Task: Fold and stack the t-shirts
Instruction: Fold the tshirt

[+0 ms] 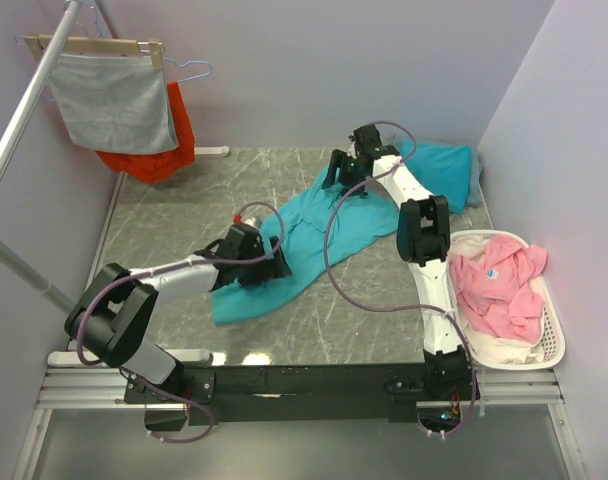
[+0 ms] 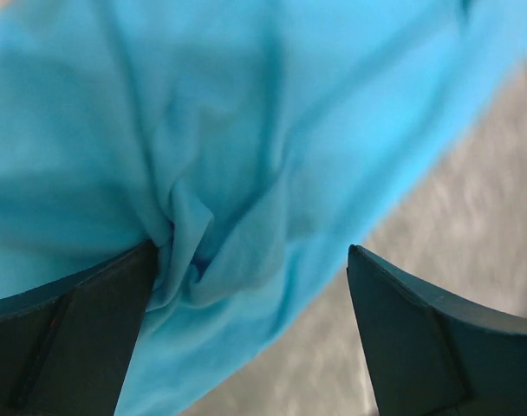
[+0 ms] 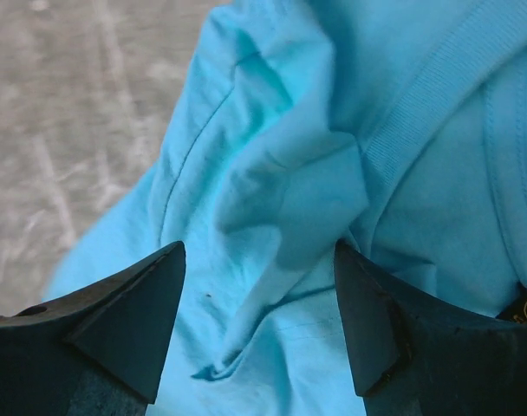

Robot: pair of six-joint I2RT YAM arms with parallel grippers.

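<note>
Left hand [image 1: 280, 262] sits low over the lower-left end of the soft turquoise cotton t-shirt [image 1: 302, 232], sprawled diagonally mid-frame on the grey marbled bench [image 1: 174, 220]. Jaws wide, prob. set to pinch it. Its wrist cam shows a fabric ridge [image 2: 190, 251] between them, unseen from above. Right hand [image 1: 342, 170], upper centre, also open, holding nothing; its cam reveals the ribbed collar [image 3: 437, 95].

The left arm [image 1: 174, 275] and right arm [image 1: 436, 290] are white tubes with fat black joints. A thin purple cable [image 1: 325, 250] loops along each. The fingers [image 3: 116, 329] are dark wedges. The black bases sit at 7 and 5 o'clock.
</note>
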